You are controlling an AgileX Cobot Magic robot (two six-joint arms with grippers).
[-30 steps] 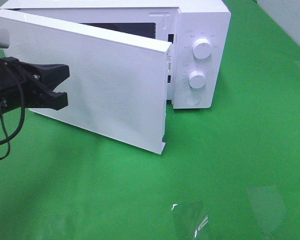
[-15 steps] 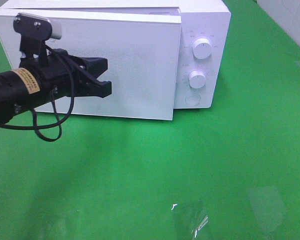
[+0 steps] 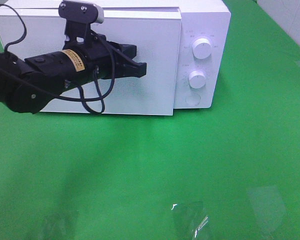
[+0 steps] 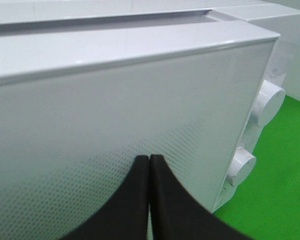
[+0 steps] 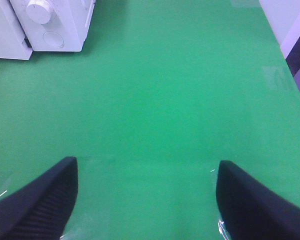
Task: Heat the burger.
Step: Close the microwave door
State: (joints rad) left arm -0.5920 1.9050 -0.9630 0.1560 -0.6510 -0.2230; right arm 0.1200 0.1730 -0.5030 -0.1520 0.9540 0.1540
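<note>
Exterior high view: left gripper (image 3: 142, 70), jaws pressed together and empty, tips at the nearly closed microwave door (image 3: 157, 87). Wrist view: right gripper (image 5: 146, 169) spread wide, empty, above green table (image 5: 155, 100). Location and axis of burger cannot be told.

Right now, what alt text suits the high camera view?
A black robot arm reaches in from the left, its left tool shut and pointed at the door of a white microwave, which looks closed or nearly so. The microwave has two round knobs and stands on a green table; no food is visible.
</note>
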